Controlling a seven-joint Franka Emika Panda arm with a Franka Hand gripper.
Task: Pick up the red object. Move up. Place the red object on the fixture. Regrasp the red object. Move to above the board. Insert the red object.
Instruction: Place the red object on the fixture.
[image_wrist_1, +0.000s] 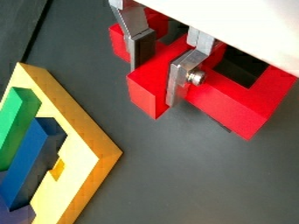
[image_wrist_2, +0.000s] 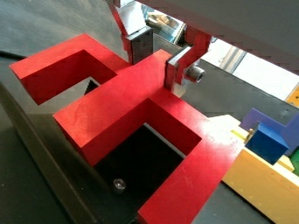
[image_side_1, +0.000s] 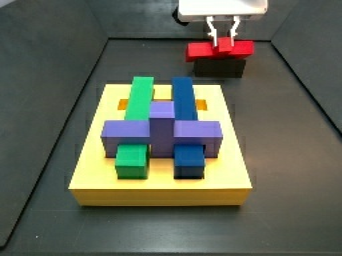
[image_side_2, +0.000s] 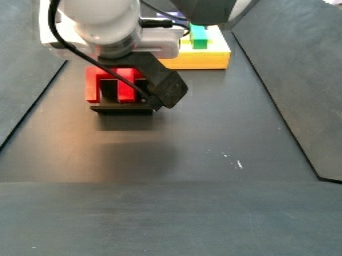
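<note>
The red object (image_side_1: 203, 50) lies on the black fixture (image_side_1: 221, 68) at the far end of the floor, beyond the board (image_side_1: 94, 150). My gripper (image_side_1: 225, 40) comes down onto it at a slant. In both wrist views the silver fingers straddle the red object's (image_wrist_1: 152, 92) central stem, and the stem fills the gap between the pads. The gripper (image_wrist_1: 162, 74) is shut on the red object (image_wrist_2: 117, 105). In a side view the arm's body hides most of the gripper (image_side_2: 130, 75). Only red edges (image_side_2: 104, 88) and the fixture (image_side_2: 127, 108) show below it.
The yellow board (image_wrist_1: 87, 131) carries a green bar (image_side_1: 138, 95), a blue bar (image_side_1: 183, 95) and a purple crosspiece (image_side_1: 160, 130). It lies close beside the fixture. Raised dark walls (image_side_1: 301, 90) border the floor.
</note>
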